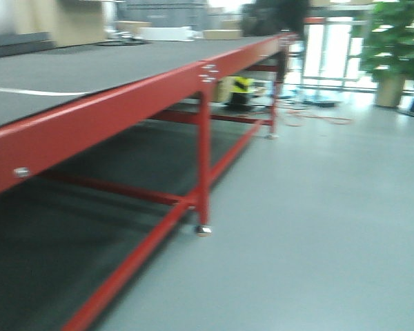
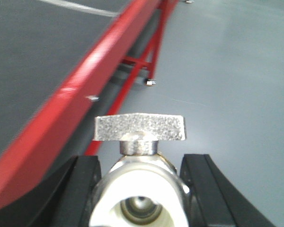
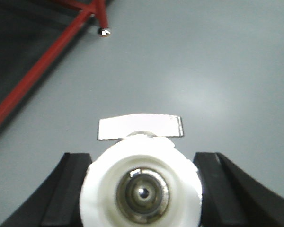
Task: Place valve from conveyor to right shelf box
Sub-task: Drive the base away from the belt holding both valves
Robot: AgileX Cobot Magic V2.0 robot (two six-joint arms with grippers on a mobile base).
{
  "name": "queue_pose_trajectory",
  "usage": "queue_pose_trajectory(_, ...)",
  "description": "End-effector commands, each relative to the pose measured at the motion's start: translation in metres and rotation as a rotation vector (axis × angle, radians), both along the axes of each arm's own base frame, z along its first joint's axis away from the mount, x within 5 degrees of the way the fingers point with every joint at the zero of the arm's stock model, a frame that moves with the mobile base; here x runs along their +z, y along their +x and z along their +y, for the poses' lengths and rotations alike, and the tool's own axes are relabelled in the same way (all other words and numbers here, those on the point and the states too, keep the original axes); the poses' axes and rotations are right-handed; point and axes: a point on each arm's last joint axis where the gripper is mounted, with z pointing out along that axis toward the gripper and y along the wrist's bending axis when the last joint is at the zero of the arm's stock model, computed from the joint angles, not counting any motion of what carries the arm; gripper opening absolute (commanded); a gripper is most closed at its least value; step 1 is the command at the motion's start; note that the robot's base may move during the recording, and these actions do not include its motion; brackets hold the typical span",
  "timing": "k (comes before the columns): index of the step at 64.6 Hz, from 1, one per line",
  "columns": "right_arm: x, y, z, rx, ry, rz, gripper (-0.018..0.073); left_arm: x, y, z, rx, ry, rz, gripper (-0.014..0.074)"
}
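Step in hand, as judged: transport — the pick is done. The left gripper [image 2: 142, 196] is clamped on a valve [image 2: 139, 128], held just beside the conveyor [image 1: 90, 69], along its red frame [image 2: 85, 90]. The right gripper [image 3: 142, 194] grips a second valve [image 3: 140, 126] over the floor [image 3: 203, 71], off the conveyor. No shelf or box shows — contents unknown. Next: locate the right shelf box, lower in, release.

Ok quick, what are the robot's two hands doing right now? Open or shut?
Left hand: shut on a valve.
Right hand: shut on another valve.
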Motion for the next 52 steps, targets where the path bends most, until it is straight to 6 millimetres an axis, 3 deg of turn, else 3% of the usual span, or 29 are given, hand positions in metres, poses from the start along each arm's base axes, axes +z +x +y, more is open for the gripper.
queue_pose_trajectory(1, 0.0083, 0.0011, -0.0011, -0.005, -0.003, -0.081, -0.0167, 0.0065, 0.0006, -0.0006, 0.003, -0.018, -0.060, -0.0111)
queue_pose_trajectory(52, 0.0083, 0.0011, -0.0011, -0.005, -0.003, -0.081, -0.0167, 0.0065, 0.0006, -0.0006, 0.003, -0.018, -0.060, -0.0111)
